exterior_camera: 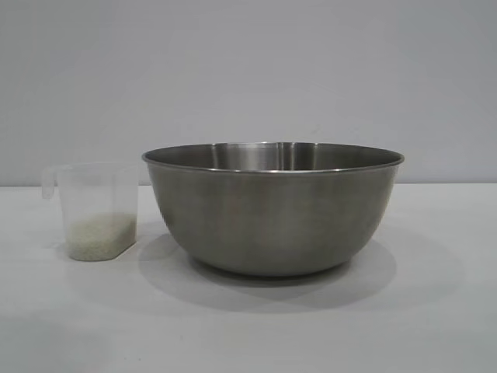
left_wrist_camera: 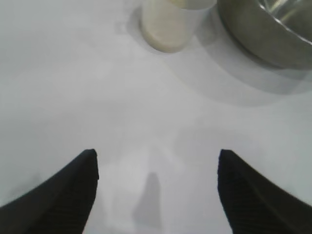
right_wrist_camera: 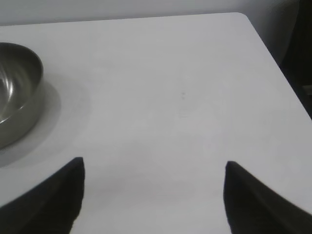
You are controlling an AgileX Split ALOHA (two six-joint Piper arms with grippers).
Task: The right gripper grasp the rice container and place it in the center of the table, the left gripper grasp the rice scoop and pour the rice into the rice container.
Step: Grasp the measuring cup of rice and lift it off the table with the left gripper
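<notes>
A large stainless-steel rice container stands upright on the white worktop, near the middle of the exterior view. Just beside it, on that view's left, stands the rice scoop, a small clear plastic measuring cup, upright and apart from the bowl's wall. Its bottom holds a shallow layer of off-white rice. The bowl's inside shows only bare brushed steel from this angle.

No arm shows in the exterior view. In the left wrist view the left tool hovers over bare worktop with its two black fingers spread wide and nothing between them. The scoop and the rim of the container lie ahead of it, well clear of the fingertips; the fingers' shadow falls on the surface between them.

In the right wrist view the right tool is likewise spread wide and empty above the worktop, with the container off to one side, not touched, and the worktop's rounded corner farther ahead.
</notes>
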